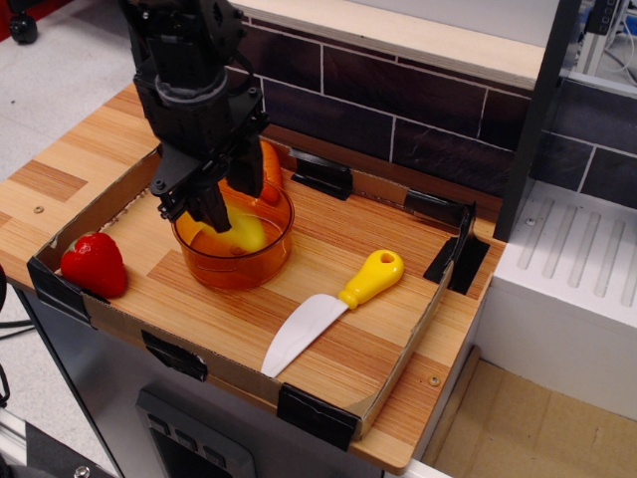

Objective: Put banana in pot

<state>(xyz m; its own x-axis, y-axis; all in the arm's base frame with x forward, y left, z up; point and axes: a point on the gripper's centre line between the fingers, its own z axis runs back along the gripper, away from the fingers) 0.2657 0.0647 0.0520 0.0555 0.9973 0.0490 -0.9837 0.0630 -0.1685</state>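
The yellow banana (245,230) lies inside the orange translucent pot (233,261), low against its right inner side. The pot stands at the left middle of the wooden tray. My black gripper (231,204) hangs right over the pot's mouth, its fingers (212,211) dipping just inside the rim. The jaws stand apart and the banana sits below them, no longer pinched. The arm hides the pot's back left rim.
An orange toy carrot (270,167) lies just behind the pot, partly hidden by my gripper. A red toy fruit (95,265) sits at the tray's left edge. A white knife with a yellow handle (334,308) lies to the right of the pot. Low cardboard walls (398,360) ring the tray.
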